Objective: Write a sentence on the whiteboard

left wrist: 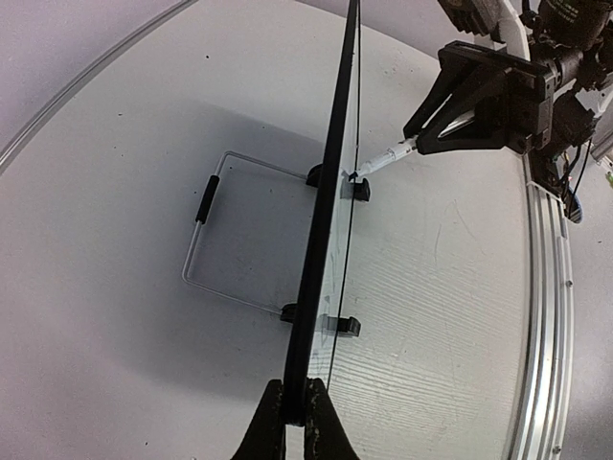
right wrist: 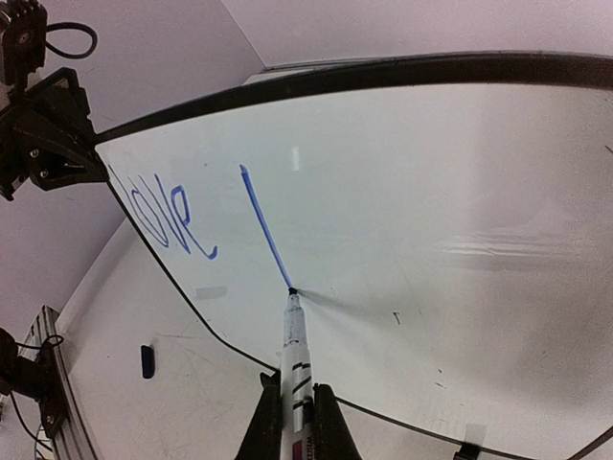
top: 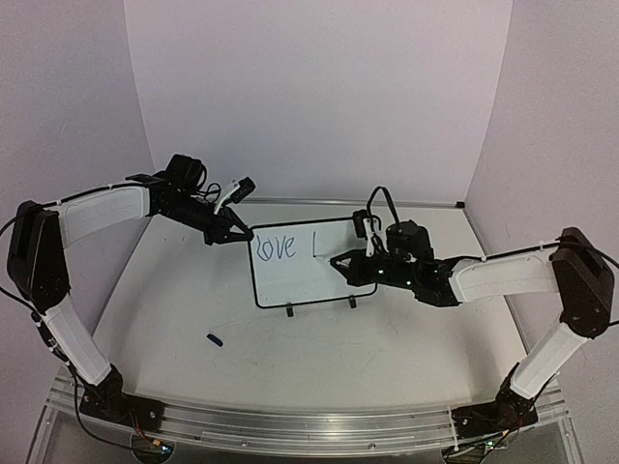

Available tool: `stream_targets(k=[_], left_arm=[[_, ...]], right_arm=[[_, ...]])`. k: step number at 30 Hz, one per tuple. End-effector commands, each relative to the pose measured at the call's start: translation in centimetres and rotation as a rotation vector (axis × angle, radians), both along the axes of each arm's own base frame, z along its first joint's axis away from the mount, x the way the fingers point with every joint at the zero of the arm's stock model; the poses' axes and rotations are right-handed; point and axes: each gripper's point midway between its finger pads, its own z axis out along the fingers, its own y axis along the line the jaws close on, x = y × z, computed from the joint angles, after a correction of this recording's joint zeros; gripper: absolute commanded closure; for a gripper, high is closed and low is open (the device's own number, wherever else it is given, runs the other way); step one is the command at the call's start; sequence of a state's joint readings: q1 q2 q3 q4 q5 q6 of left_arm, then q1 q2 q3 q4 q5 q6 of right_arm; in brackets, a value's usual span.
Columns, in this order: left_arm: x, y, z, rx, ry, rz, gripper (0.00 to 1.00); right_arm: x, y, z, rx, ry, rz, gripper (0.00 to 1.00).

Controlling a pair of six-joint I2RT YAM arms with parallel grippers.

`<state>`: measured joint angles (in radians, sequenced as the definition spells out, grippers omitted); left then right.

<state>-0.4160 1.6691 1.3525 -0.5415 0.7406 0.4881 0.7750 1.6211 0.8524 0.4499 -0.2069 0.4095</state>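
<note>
White tabletop [top: 387, 348], enclosed by pale lilac walls [top: 319, 87], carries the small rectangular white whiteboard with thin black frame [top: 302, 282], which stands upright on two black feet at the centre, between the arms. At its left edge the left gripper [top: 240, 235] pinches the frame to steady it. The right gripper [top: 340, 263] clamps a white blue-ink marker pen [right wrist: 293, 340] whose tip touches the board at the lower end of a single slanted blue stroke [right wrist: 265, 225]. The blue handwritten sentence [top: 274, 247] reads only "love" plus that stroke, so the task is judged early: the second word is barely begun and the rest is unwritten.
</note>
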Motion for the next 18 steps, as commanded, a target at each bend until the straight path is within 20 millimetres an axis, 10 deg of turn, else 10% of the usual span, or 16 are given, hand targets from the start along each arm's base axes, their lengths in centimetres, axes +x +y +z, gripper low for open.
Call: stream_targets(k=[1,18], left_arm=[[0.9,0.9,0.6,0.041,-0.087,0.028,1.00],[0.8,1.0,0.9,0.039,-0.091,0.027,1.00]], right_arm=[[1.1,-0.1,2.9,0.066,-0.059,-0.043,1.00],[1.4,-1.6,4.1,0.088,-0.094,-0.120,1.00]])
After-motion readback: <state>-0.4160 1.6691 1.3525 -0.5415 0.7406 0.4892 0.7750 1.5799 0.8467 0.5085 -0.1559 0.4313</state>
